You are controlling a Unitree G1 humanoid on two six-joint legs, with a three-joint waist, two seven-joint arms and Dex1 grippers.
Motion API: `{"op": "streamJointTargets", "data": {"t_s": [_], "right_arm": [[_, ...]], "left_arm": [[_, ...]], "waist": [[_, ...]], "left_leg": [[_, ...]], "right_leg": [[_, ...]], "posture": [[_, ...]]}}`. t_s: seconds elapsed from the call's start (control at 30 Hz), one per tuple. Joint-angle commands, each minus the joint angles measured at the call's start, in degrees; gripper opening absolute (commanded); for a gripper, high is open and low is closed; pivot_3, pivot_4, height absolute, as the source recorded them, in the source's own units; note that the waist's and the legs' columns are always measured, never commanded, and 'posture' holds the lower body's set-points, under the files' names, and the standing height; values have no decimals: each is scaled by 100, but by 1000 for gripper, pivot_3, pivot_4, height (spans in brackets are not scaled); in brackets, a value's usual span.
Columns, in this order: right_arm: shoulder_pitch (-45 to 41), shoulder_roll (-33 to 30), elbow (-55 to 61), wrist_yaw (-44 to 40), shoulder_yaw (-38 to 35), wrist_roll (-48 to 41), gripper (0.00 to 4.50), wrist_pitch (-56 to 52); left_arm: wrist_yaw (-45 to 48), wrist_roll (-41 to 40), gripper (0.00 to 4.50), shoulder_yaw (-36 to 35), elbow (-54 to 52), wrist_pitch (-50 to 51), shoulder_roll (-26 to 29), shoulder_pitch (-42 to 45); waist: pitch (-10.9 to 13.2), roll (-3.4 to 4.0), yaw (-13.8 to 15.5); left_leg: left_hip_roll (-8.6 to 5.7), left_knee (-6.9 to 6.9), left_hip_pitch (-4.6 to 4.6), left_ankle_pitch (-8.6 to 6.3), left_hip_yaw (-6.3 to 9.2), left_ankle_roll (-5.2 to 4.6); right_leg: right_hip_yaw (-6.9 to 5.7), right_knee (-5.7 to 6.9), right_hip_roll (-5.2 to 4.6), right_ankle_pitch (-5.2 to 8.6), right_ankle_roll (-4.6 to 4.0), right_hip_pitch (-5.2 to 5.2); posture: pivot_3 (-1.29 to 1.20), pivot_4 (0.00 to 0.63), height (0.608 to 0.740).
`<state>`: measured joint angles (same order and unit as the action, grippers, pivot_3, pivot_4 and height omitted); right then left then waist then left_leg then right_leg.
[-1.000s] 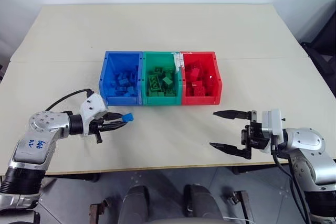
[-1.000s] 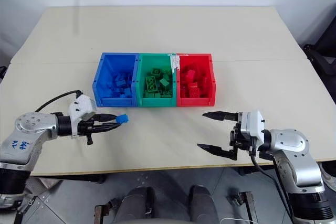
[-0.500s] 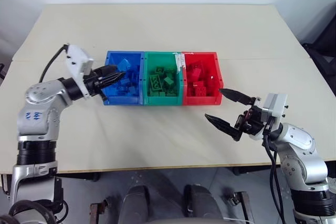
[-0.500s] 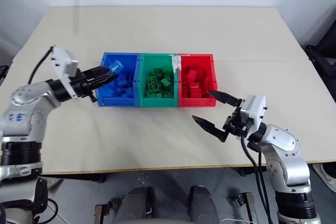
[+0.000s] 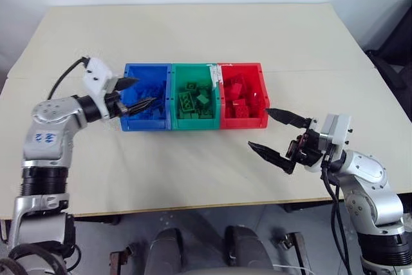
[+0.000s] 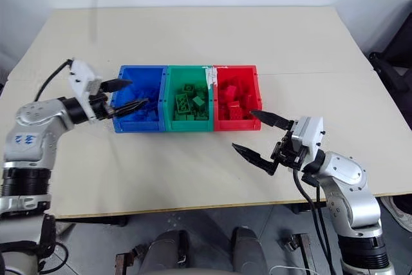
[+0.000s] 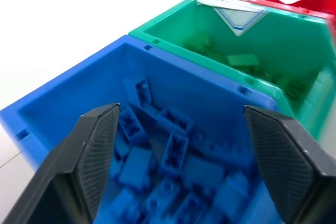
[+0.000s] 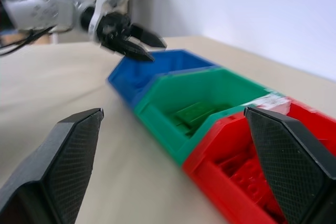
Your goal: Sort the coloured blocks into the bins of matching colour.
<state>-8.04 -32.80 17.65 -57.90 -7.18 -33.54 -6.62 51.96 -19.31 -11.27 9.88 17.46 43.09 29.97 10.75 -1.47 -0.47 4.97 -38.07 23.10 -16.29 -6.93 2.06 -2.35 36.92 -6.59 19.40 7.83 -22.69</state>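
Left tool: my left tool [image 5: 137, 93] hangs over the near-left part of the blue bin [image 5: 131, 69], with its two black fingers wide apart and nothing between them. I think it sits there because blue blocks go in that bin.
Right tool: my right tool [image 5: 275, 135] floats just above the table [image 5: 193, 30], in front of the red bin [image 5: 260, 69] and a bit to the right. Its fingers are wide apart and it holds nothing. I think it is just waiting there, out of the way.
Blue bin: lots of small blue blocks [image 7: 173, 150] lie in a heap at the bottom.
Green bin: the green bin [image 5: 174, 69] is in the middle, joined to the other two. It has green blocks [image 5: 195, 100] in it.
Red bin: red blocks [image 5: 238, 98] are piled inside.
White bit: a small white bit [image 7: 236, 17] lies on the wall where green and red meet. I cannot tell what it is.
Table: I see no loose blocks on it near the bins.
My guess: every block I can see is in the bin of its own colour, so the sorting looks almost done or done.
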Motion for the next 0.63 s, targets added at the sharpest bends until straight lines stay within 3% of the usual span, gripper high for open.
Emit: {"op": "streamJointTargets", "data": {"t_s": [0.03, 0.23, 0.4, 0.63], "right_arm": [[-128, -142, -135, -366, -92, -136, 4500, 113], [-286, -378, -668, -1162, -17, -79, 4500, 212], [-439, -427, -1176, -1573, 20, 41, 4500, 376], [-558, -388, -1679, -1828, 16, 220, 4500, 653]], "left_arm": [[432, -255, 3847, -470, -306, -521, 237, -460], [806, -317, 3847, -992, -769, -1028, 504, -1745], [664, -313, 3847, -1324, -1108, -1354, 372, -2607], [385, -312, 3847, -1411, -1258, -1529, 148, -3080]], "waist": [[0, 0, 26], [0, -1, 41], [0, 0, 27], [0, 0, 34]], "left_leg": [[0, 0, 0, 0, 1, 0], [-1, -5, 2, -2, -1, -3], [1, -4, 0, -3, -1, -4], [1, -4, 0, -5, 0, -8]], "right_leg": [[0, -1, -1, 0, 0, 0], [0, -4, -6, 0, 0, 2], [0, -3, -5, 0, -1, 2], [0, -3, -6, 0, -1, 2]], "posture": [[0, 150, 740], [0, 150, 740], [0, 150, 740], [0, 150, 740]]}}
